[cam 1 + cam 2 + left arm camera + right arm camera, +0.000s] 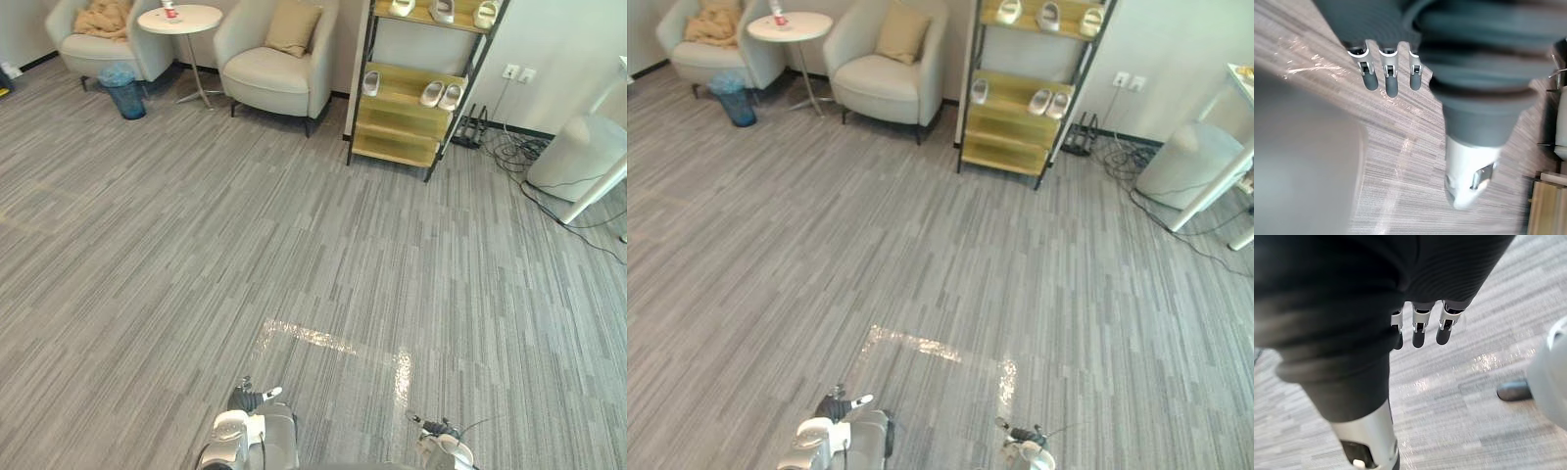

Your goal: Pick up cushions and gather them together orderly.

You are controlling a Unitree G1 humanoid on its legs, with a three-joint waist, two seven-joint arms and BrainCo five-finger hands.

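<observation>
Cushions: one tan cushion on the chair left of the shelf; another on the far chair, beyond the round table.
Progress: cushions lie well apart, not gathered.
Left hand: fingers straight, empty.
Right hand: fingers straight, empty.

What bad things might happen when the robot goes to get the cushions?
The tan cushion sits far off on the armchair, so it's a long walk. The round side table and blue bin stand close by and might get bumped. Cables trail on the floor to the right.
</observation>
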